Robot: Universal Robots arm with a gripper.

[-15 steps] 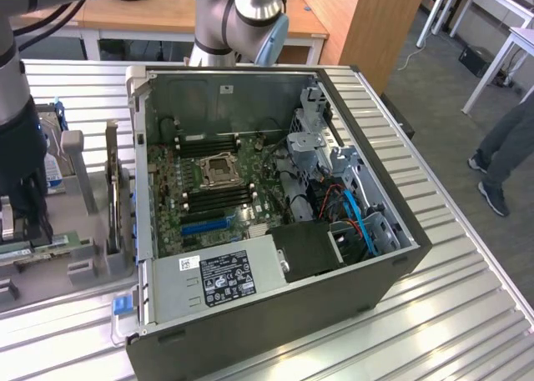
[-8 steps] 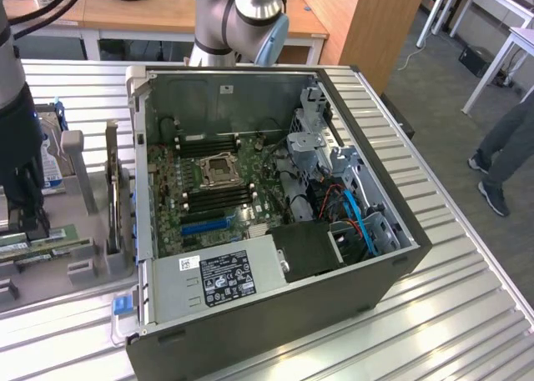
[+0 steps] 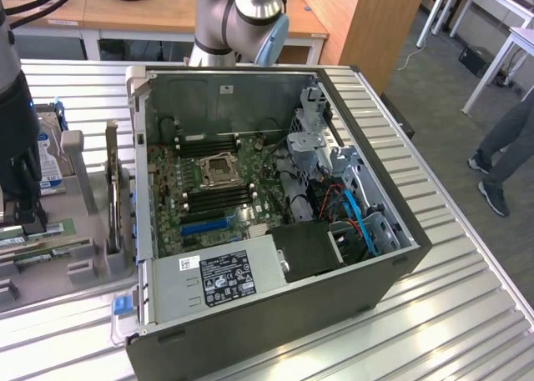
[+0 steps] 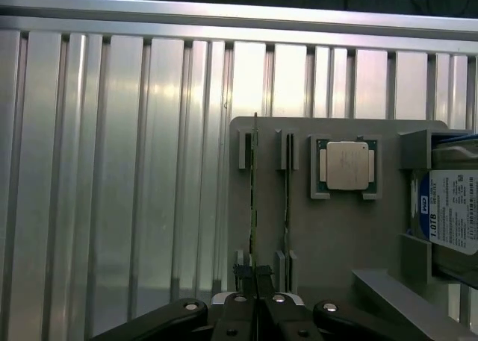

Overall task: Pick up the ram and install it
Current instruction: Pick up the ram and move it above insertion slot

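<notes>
The ram (image 4: 255, 199) is a thin green stick standing on edge in a slot of the grey parts tray (image 4: 336, 236). My gripper (image 4: 254, 272) is shut on one end of it, a dark fingertip on each side. A second stick (image 4: 287, 199) stands in the slot beside it. In the exterior view my arm's black-sleeved wrist (image 3: 17, 147) hangs over the tray's corner at that view's left, where the green sticks (image 3: 42, 233) lie. The open computer case (image 3: 392, 264) holds the green motherboard (image 3: 179, 185) with its dark memory slots (image 3: 219, 199).
The tray also carries a square processor (image 4: 348, 166) in a holder and a hard drive (image 4: 452, 210) with a blue-white label. Everything rests on a ribbed metal table (image 3: 467, 314). A person's legs (image 3: 501, 147) stand at the exterior view's right, and a wooden desk (image 3: 150, 10) is behind.
</notes>
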